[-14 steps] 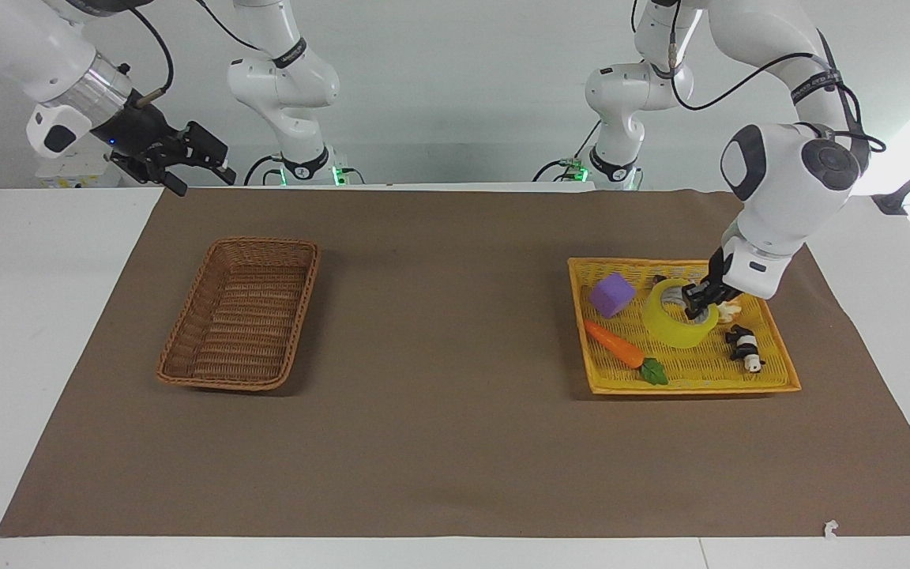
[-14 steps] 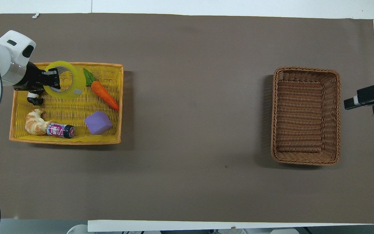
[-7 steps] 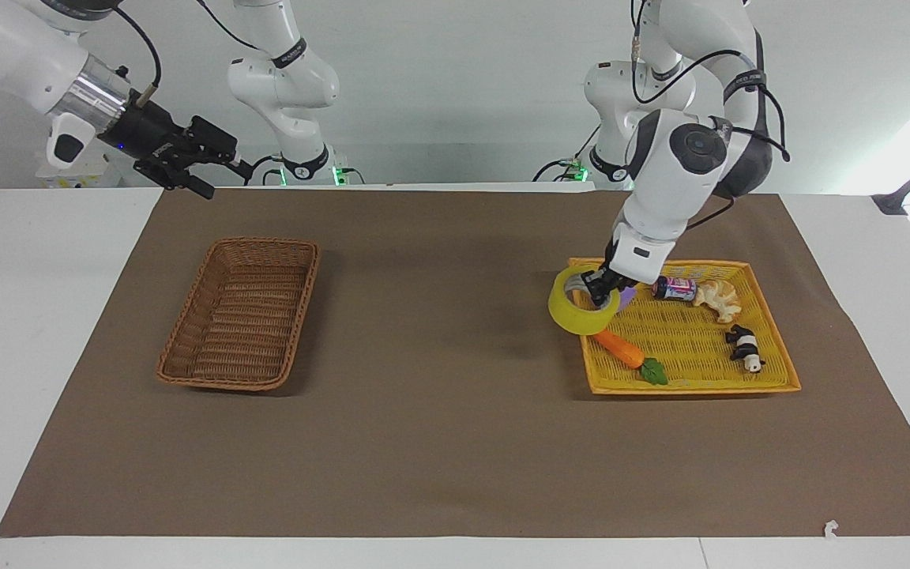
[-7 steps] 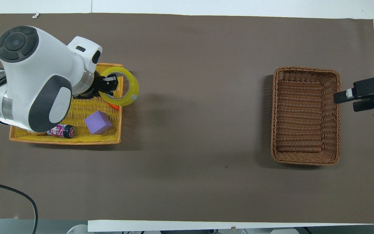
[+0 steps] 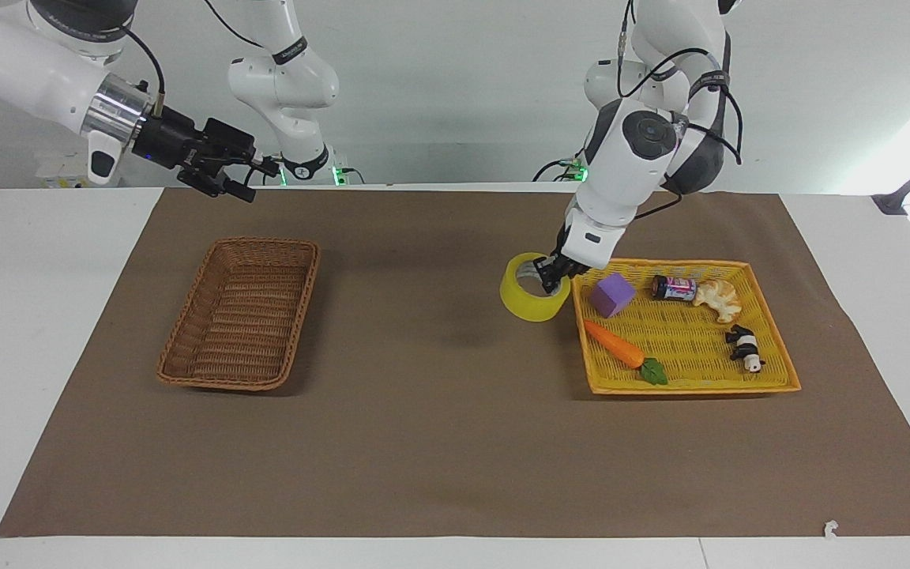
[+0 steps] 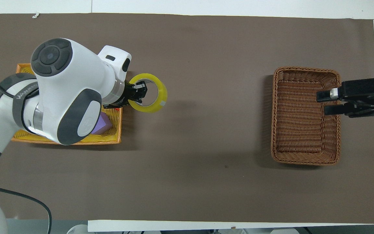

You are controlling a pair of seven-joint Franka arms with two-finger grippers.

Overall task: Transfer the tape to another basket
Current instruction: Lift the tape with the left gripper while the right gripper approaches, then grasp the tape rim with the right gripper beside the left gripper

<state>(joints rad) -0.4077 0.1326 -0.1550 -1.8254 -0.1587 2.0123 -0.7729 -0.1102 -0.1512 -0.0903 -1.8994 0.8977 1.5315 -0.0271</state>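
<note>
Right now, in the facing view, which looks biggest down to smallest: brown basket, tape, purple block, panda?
1. Brown basket
2. Tape, though it is held up, so its size is less sure
3. Purple block
4. Panda

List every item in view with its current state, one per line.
tape: held by the left gripper, lifted just outside the yellow tray
left gripper: shut on the tape's wall
right gripper: open, holding nothing
brown basket: empty
yellow tray: holds the cube, carrot, jar, croissant, panda
purple cube: tilted
carrot: lying flat
small jar: on its side
</note>
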